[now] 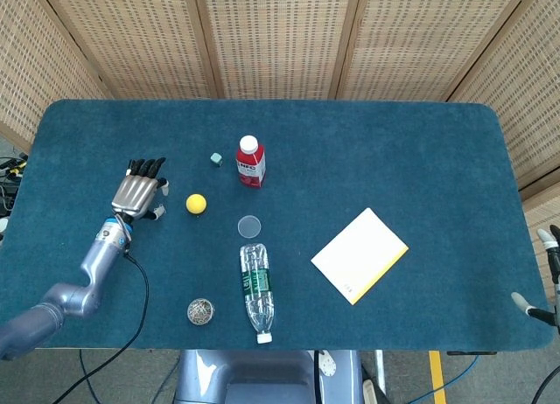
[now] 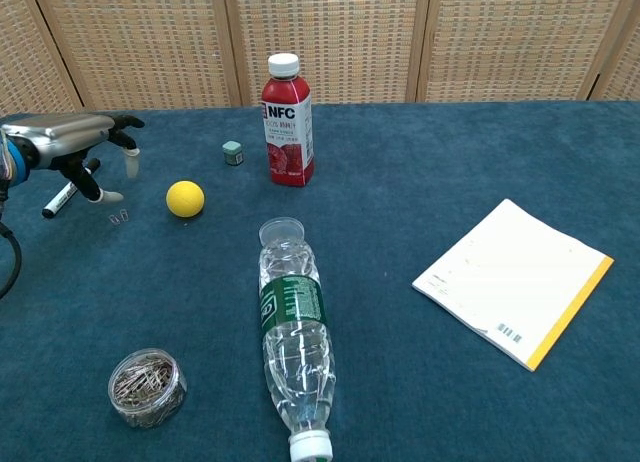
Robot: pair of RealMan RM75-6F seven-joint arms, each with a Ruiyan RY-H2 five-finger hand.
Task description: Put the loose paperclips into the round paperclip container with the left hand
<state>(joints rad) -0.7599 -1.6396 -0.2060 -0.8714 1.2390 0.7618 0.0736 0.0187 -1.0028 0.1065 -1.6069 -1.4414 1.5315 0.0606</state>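
Blue felt table [image 1: 420,159], wicker panels [image 1: 271,37] behind (far side); left hand [image 2: 75,142] spread wide, empty, above loose paperclips [image 2: 118,218].
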